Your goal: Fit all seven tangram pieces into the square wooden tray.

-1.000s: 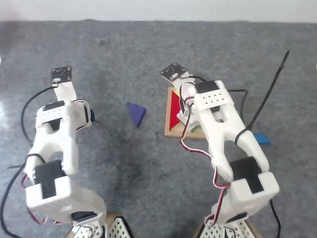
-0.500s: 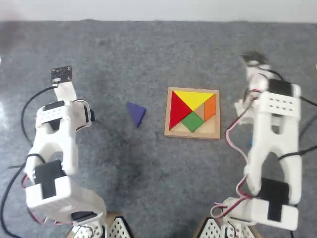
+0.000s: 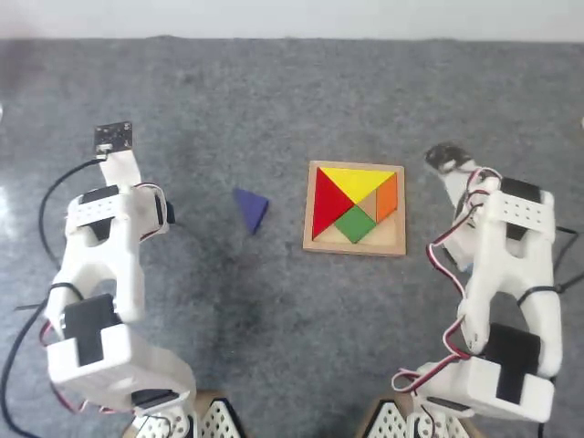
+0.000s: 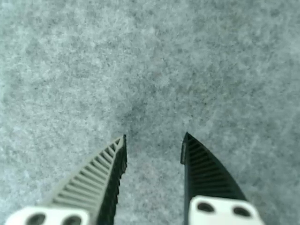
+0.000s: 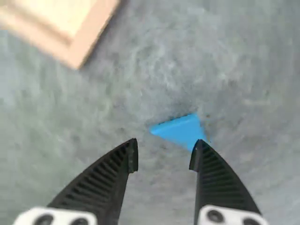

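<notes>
— Tangram tray [image 3: 391, 241], where is it?
— It lies flat in the middle of the grey tabletop [image 3: 228, 91], between the two arms. A red triangle [image 3: 324, 205], a yellow triangle [image 3: 356, 180], an orange piece [image 3: 389, 196] and a green square [image 3: 353, 223] lie inside it. Its near strip is bare wood.
— Are other pieces outside?
— Yes. A dark blue triangle [image 3: 251, 208] lies on the tabletop between the tray and the left arm, apart from both. A light blue triangle [image 5: 180, 131] lies on the tabletop too, a little way from a corner of the tray.
— What about the right gripper [image 5: 166, 143]?
— It is partly open and holds nothing. The light blue triangle lies just in front of its tips, and one corner is right by one finger. I cannot tell if they touch.
— And the left gripper [image 4: 155, 136]?
— It is open too, about as wide. It holds nothing, and grey tabletop is under it.
</notes>
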